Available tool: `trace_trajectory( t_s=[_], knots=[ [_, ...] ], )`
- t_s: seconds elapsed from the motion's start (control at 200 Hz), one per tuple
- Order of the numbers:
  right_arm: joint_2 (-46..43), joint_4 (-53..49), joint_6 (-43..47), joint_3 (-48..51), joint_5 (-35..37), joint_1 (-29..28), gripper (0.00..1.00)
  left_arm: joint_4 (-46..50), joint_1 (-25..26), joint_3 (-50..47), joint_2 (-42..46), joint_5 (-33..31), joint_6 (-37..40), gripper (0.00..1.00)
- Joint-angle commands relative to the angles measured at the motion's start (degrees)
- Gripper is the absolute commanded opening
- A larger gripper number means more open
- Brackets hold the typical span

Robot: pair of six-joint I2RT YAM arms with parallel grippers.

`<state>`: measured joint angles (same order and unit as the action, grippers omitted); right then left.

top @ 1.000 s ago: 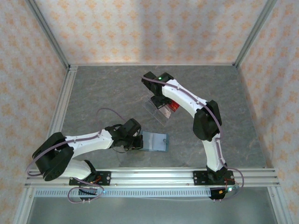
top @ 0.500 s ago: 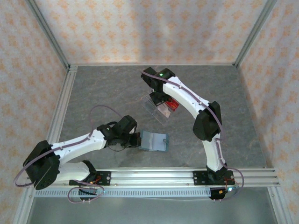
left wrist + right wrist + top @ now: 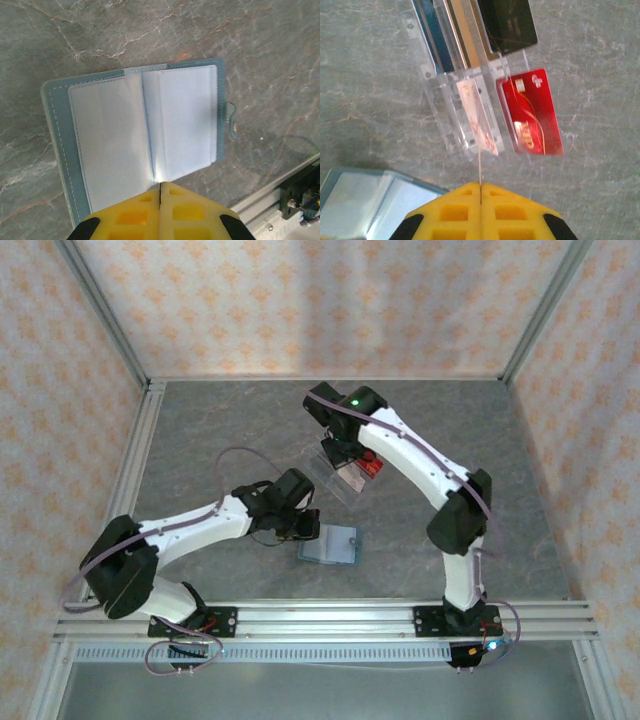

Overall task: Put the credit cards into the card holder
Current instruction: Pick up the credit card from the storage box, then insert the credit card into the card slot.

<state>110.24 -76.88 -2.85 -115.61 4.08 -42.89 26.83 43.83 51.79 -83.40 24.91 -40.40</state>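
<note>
On the grey desk point(image 3: 220, 430), the closed left pincer point(image 3: 160, 186) is now moved over the open teal folding card holder point(image 3: 110, 145), with the black credit card point(image 3: 512, 22) and red credit card point(image 3: 532, 115) left unloaded at the clear plastic rack point(image 3: 445, 115) beneath the closed right pincer point(image 3: 480, 186).

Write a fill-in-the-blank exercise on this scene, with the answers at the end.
1. The card holder lies ___ on the table, its pale-blue inside facing up.
2. The left gripper, above the card holder, has its yellow fingers ___.
3. The red credit card and the black credit card are at the clear plastic rack; neither is yet in the card ___.

Answers: open; shut; holder
</note>
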Motion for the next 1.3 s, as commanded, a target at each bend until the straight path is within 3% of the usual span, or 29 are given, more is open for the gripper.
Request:
trace_trajectory(
  t_s=[0.0,0.315,0.42,0.826,1.291],
  knots=[
    [-7.54,2.31,-4.38,5.52,-2.2,-0.34,0.0,2.31,-1.3,0.44,-2.64,0.31,2.5,0.05],
    [-27.87,31.99,-19.0,39.88,-15.41,-1.41,0.0,1.36,-3.66,-4.84,-4.1,1.18,4.36,0.05],
    [-31.45,40.62,-22.97,48.01,-16.57,-3.53,0.0,0.74,-3.75,-6.0,-4.72,1.29,4.46,0.05],
    [-36.18,67.41,-32.02,67.35,-17.61,-6.41,0.0,0.59,-4.2,-10.96,-3.62,-1.07,3.58,0.05],
    [-34.64,80.58,-35.0,78.78,-17.81,-6.49,0.0,0.95,-4.29,-11.09,-3.97,-0.82,4.02,0.05]
  ],
)
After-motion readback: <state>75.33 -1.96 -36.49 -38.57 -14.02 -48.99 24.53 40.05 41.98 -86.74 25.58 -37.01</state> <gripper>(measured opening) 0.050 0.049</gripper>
